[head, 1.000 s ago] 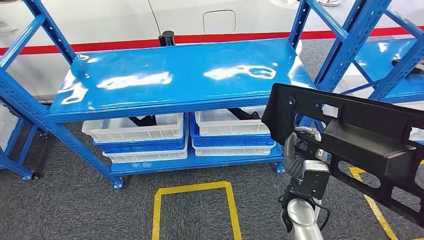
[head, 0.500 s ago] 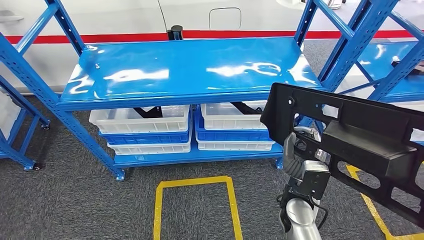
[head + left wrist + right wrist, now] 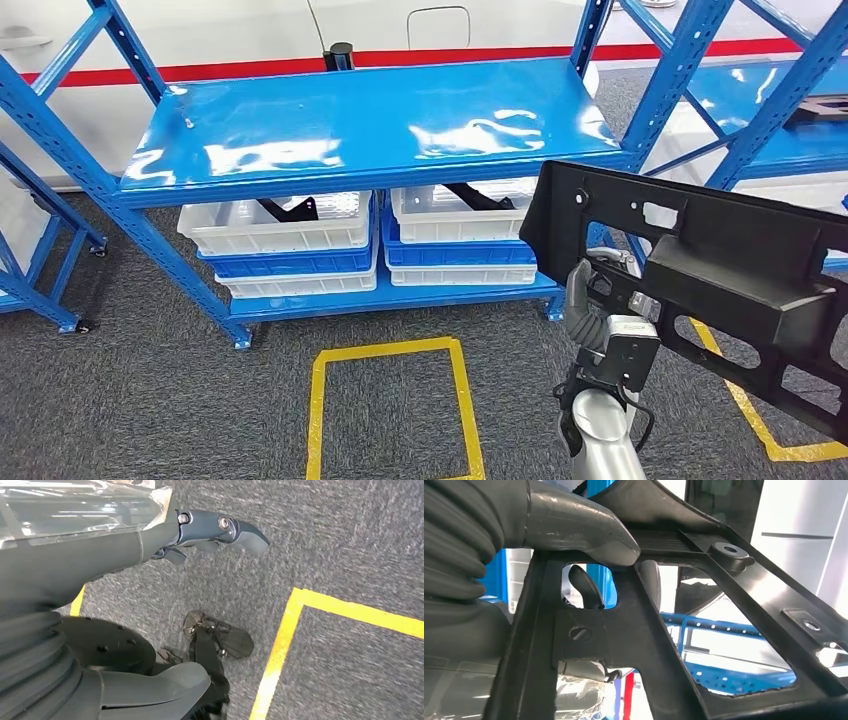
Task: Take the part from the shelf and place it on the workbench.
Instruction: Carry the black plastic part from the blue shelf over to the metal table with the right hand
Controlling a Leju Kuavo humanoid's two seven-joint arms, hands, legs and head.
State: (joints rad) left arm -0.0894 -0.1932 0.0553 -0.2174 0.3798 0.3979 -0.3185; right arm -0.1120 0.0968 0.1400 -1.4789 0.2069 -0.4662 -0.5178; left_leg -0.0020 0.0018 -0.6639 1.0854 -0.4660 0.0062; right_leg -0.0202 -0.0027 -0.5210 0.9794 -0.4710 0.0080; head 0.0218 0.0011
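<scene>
Large black moulded plastic frame part (image 3: 700, 280) off blue steel shelf (image 3: 370, 125), clamped in right hand (image 3: 600, 310) fingers (image 3: 584, 587), carried mid-air. Left hand (image 3: 165, 540) hanging, fingers apart, holding nothing. Placement on desk outstanding.

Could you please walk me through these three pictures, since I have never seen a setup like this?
They come from a two-armed humanoid robot. The wide picture is from its head, looking down at a blue shelf standing on grey carpet, with white bins stacked below it and a yellow square taped on the floor. The right hand grips a large black plastic part; that wrist's camera shows the thumb pressed on the part's frame. The left wrist picture looks at the floor: the left hand hangs with its fingers holding nothing.
</scene>
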